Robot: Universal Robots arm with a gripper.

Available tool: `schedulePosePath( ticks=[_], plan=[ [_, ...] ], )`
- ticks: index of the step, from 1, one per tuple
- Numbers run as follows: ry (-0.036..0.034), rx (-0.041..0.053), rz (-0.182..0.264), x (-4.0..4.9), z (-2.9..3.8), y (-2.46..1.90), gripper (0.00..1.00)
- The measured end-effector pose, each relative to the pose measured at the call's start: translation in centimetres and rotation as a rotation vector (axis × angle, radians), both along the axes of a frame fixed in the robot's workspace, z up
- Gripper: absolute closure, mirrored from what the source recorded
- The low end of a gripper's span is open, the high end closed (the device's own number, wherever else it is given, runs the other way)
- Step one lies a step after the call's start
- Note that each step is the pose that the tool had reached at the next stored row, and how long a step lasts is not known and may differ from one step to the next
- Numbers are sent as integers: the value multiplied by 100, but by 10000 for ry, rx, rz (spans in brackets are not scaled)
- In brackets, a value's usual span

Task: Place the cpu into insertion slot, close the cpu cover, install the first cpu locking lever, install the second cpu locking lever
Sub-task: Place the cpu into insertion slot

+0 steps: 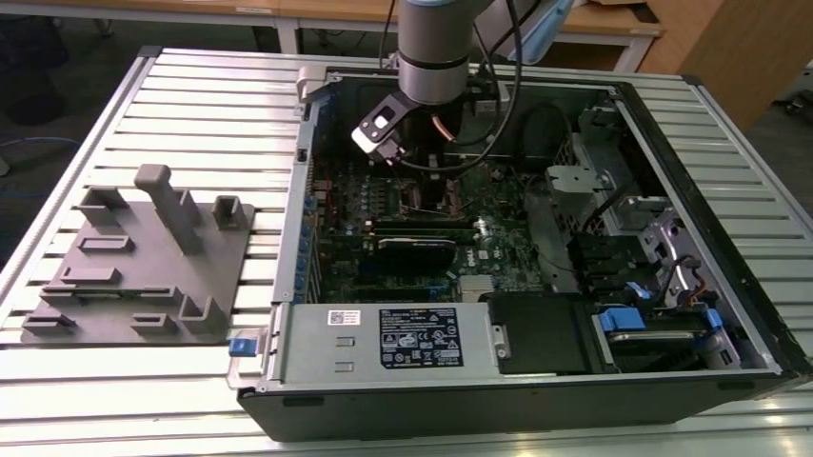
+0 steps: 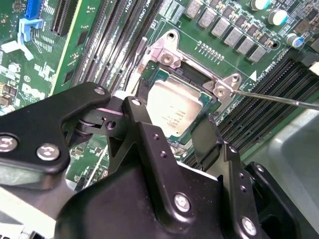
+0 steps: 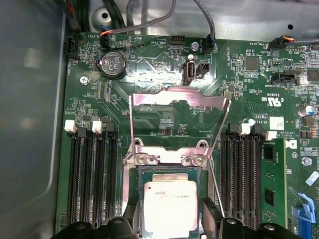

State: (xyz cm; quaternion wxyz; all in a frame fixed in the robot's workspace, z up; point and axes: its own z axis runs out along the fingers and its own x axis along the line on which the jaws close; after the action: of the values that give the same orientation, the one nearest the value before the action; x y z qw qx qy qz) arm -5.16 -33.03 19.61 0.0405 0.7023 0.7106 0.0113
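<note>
The cpu (image 3: 169, 209) (image 2: 174, 107), a flat square chip with a dull silver top, lies flat in the insertion slot (image 3: 169, 172). My gripper (image 3: 169, 223) (image 2: 172, 113) hovers low over it. The black fingers (image 2: 144, 134) stand on either side of the chip with a narrow gap at each edge, so the gripper is open. The cpu cover (image 3: 149, 99), a thin silver frame, is swung up and back from the socket. A thin wire locking lever (image 2: 279, 98) (image 3: 215, 179) sticks out unlatched beside the socket. In the exterior view the gripper (image 1: 420, 164) is deep inside the computer case (image 1: 305, 276).
Long black memory slots (image 3: 94, 179) (image 3: 241, 174) flank the socket. Cables (image 1: 534, 114) hang near the arm. A power supply (image 1: 381, 338) and a drive cage (image 1: 635, 238) fill the case's near and right parts. A grey fixture plate (image 1: 140, 267) lies on the exterior view's left.
</note>
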Motion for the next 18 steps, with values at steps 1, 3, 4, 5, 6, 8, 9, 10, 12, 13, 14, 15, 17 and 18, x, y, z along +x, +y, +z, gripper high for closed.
schedulePosePath(
  ticks=[1,3,4,5,6,8,9,10,12,13,14,15,17,18],
  plan=[
    [1,-2,1,-1,-3,-1,39],
    [2,-4,0,-1,-6,-1,39],
    [1,-1,0,-1,-7,0,39],
    [1,-2,1,-1,-7,0,39],
    [1,-2,0,-1,-7,0,39],
    [0,3,0,-1,-9,0,39],
    [-2,6,-3,-1,-14,0,39],
    [-1,5,-7,-1,-18,0,39],
    [1,3,-13,-1,-23,-1,39],
    [1,4,-14,-1,-23,-1,39],
    [1,5,-14,-1,-23,-1,39],
    [1,5,-14,-1,-23,0,39],
    [1,6,-14,-1,-23,0,39],
    [1,6,-13,-1,-23,0,39]
  ],
)
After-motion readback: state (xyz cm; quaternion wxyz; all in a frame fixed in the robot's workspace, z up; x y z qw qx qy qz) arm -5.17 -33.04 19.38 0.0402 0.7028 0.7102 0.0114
